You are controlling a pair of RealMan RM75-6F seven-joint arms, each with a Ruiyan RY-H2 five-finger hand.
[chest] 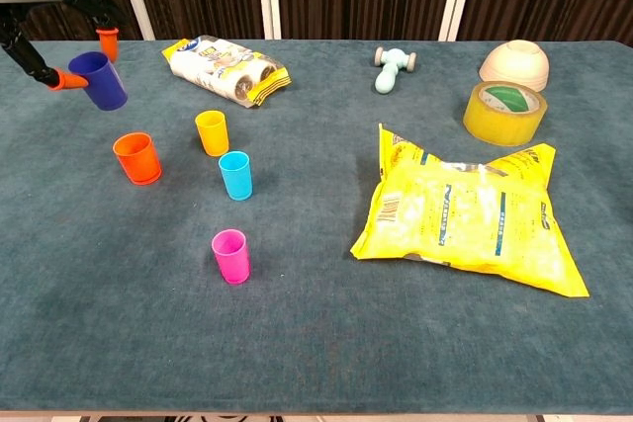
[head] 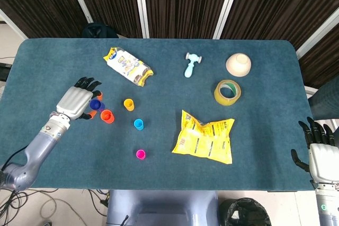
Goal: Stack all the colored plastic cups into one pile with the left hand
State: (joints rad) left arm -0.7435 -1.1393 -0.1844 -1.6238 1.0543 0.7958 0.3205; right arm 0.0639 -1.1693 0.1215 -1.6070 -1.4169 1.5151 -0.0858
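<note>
The left hand hangs above the left part of the blue surface, pinching the dark blue cup between its orange-tipped fingers; the cup is tilted and clear of the cloth. Just beside it, lower down, the orange cup stands upright on the surface. The yellow cup stands near that one, the light blue cup close in front of the yellow, and the pink cup further toward the near edge, apart from the rest. None is nested in another.

The right hand sits off the right edge of the surface, fingers spread, holding nothing.

Elsewhere lie a snack packet, a small toy hammer, an overturned cream bowl, a roll of yellow tape and a crumpled yellow bag.
</note>
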